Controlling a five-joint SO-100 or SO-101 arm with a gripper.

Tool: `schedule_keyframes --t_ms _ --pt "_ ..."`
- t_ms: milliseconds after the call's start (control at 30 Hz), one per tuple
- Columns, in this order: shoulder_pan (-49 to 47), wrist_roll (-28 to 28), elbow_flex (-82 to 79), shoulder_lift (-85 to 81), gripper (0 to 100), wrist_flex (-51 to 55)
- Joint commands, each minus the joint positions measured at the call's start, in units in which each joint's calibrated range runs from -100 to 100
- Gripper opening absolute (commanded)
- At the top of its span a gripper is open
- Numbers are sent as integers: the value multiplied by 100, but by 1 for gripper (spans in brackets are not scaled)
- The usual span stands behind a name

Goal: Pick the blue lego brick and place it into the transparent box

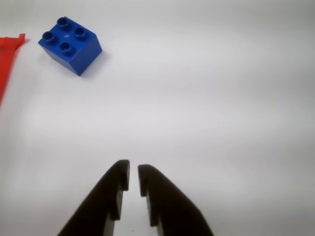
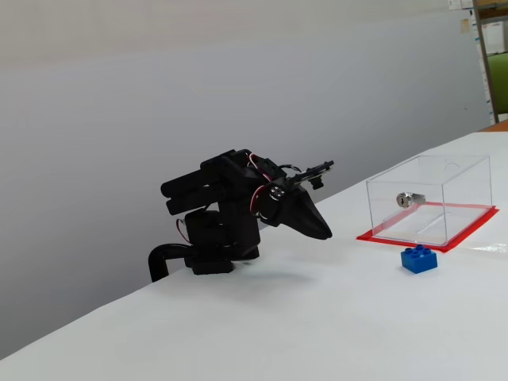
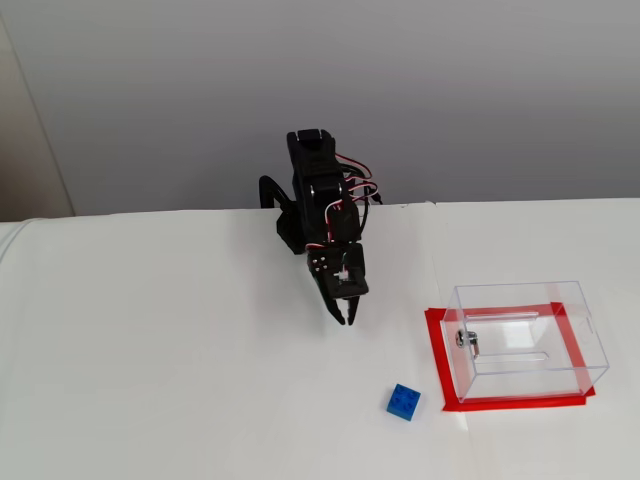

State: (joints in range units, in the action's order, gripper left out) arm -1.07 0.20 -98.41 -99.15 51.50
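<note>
1. Arm and fingers [image 3: 345, 318], at the left of the working group in the fixed view from above. The arm sits folded low near the table's far edge, its fingers pointing down toward the table [image 3: 180, 360]. In the wrist view the two dark fingers [image 1: 133, 172] enter from 6 o'clock with only a narrow slit between their tips and nothing held between them.

2. Blue lego brick [image 3: 404, 402], centre. It rests studs-up on the bare table, at about 5 o'clock from the fingers and well apart from them in the fixed view from above. In the wrist view the brick [image 1: 70, 44] lies at about 11 o'clock from the fingertips. Judged from this, the pick has not begun: reaching, opening, grasping, lifting and carrying all remain.

3. Transparent box [image 3: 527, 340], right. It stands on a red base at 3 o'clock from the brick, close beside it but not touching, with a small silver lock [image 3: 464, 339] on the wall facing the brick. The side fixed view shows the box [image 2: 429, 198] empty.

4. Limits of the views. The wrist view shows only a red sliver of the box's base [image 1: 9, 59] at its left edge; the box walls are cut off. Whether the top of the box is open or lidded cannot be told from any view, as the clear plastic gives too little contrast.
</note>
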Motion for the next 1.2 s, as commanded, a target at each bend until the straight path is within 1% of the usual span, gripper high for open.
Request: schedule_keyframes --t_ms 0,200,467,833,1167 --pt "-126 12 -68 -59 2 -24" --pt "-163 12 -14 -17 2 2" --pt "-156 17 646 94 2 37" --pt "-89 17 2852 2300 2 -6" --pt "-96 12 4615 3853 3 -15"
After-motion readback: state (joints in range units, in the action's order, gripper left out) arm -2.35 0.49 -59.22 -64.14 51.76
